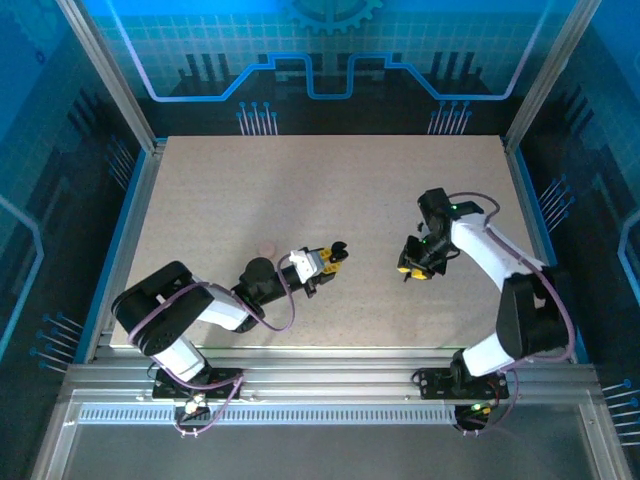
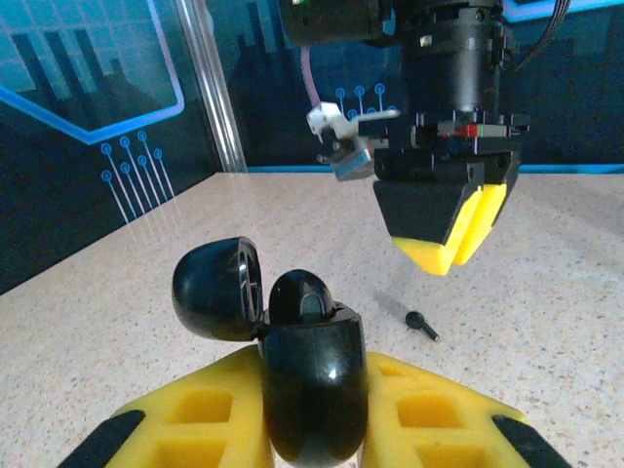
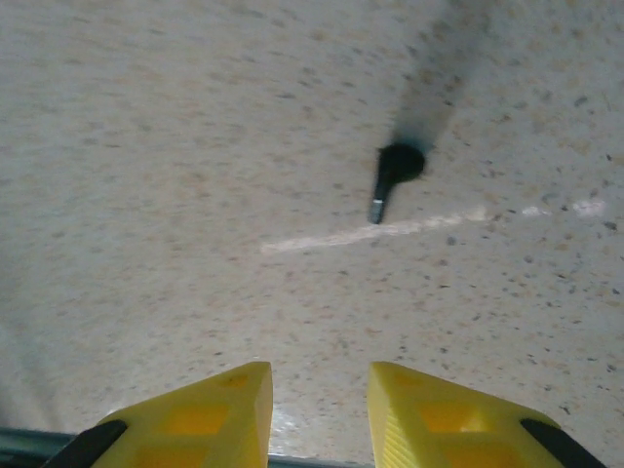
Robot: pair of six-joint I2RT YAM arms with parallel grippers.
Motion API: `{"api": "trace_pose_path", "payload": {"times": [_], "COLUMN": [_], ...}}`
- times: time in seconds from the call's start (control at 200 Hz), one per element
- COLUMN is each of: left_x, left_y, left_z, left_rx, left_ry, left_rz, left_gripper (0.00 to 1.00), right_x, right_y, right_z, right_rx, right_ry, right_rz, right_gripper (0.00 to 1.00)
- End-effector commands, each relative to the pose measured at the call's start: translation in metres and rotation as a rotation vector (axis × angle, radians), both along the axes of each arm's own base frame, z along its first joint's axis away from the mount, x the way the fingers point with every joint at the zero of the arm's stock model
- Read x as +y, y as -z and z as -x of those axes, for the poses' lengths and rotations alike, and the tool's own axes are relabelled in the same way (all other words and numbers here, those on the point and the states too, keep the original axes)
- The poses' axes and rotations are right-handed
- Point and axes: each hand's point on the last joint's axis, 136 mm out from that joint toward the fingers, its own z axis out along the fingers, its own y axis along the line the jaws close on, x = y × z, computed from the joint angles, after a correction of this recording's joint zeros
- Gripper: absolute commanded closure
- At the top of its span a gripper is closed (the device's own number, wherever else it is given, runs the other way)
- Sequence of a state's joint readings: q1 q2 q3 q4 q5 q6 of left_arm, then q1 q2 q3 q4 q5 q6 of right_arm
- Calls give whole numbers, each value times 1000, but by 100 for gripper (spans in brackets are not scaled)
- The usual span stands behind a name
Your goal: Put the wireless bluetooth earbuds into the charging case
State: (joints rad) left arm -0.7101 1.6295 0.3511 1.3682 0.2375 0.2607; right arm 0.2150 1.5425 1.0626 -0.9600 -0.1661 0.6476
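Note:
My left gripper (image 2: 312,366) (image 1: 333,256) is shut on a glossy black charging case (image 2: 314,380), held upright between its yellow fingers. The case's lid (image 2: 216,288) hangs open to the left, and one black earbud (image 2: 304,297) sits in the case's mouth. A second black earbud (image 2: 422,325) (image 3: 395,171) lies loose on the table, stem down in the right wrist view. My right gripper (image 3: 319,390) (image 1: 412,268) (image 2: 450,239) hovers over the table just short of that earbud, jaws apart with nothing between them.
A small pale pink thing (image 1: 265,250) lies on the speckled table (image 1: 330,180) left of the left gripper; I cannot tell what it is. A pale scratch (image 3: 370,234) marks the table under the loose earbud. Metal frame rails (image 1: 130,200) border the table.

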Motion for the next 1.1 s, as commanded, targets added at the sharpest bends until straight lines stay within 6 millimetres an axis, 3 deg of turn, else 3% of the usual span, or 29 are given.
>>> {"api": "trace_pose_path", "payload": {"times": [0.0,0.315,0.76,1.096], "left_x": [-3,-8,-11,-12], "left_y": [-4,15,16,13], "left_z": [-7,-5,-8,-10], "left_rx": [-7,7,8,5], "left_ry": [-21,7,7,9], "left_rz": [21,-22,-22,-16], "left_gripper": [79,79,78,78], "right_x": [-14,-20,-20,-21], "right_y": [12,40,58,65], "right_z": [5,-14,-29,-34], "right_rx": [101,174,184,182], "right_ry": [9,-26,-28,-51], "right_rz": [80,137,111,110], "right_gripper": [68,69,70,77]}}
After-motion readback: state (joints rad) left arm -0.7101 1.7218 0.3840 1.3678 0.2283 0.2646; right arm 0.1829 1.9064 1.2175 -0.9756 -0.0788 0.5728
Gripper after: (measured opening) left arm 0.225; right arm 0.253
